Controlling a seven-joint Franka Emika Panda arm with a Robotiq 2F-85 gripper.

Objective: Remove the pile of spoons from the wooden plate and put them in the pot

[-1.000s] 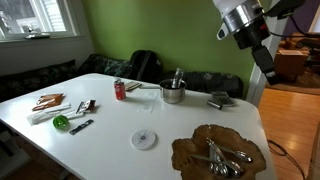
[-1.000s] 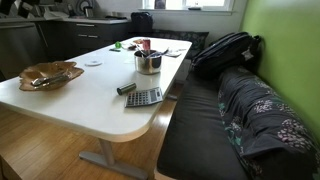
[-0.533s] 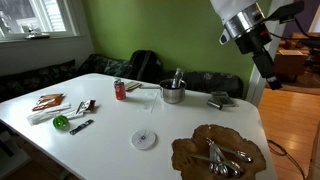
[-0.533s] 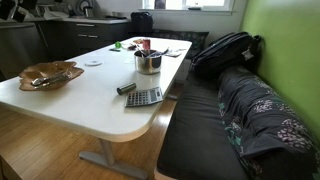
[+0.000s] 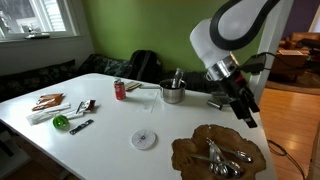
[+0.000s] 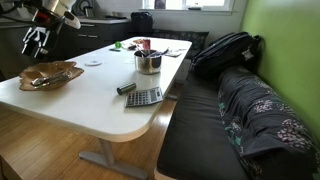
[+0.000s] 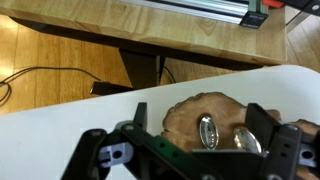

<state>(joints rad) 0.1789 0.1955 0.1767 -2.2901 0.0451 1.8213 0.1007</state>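
1. your pincer [image 5: 246, 110] has dropped from high up and now hangs over the plate [image 5: 188, 150], jaws apart, empty.
2. the spoons [image 5: 225, 156] lie on it, near right; the pot [image 5: 172, 94] sits farther back. the grasp looks next.

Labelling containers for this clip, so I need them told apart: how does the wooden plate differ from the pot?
The wooden plate is brown, flat and wavy-edged; the pot is shiny metal, round and deep, with a side handle. The plate holds a pile of spoons; the pot has utensils standing in it. The plate lies at a table corner; the pot stands near the edge by the sofa. Both rest on the white table.
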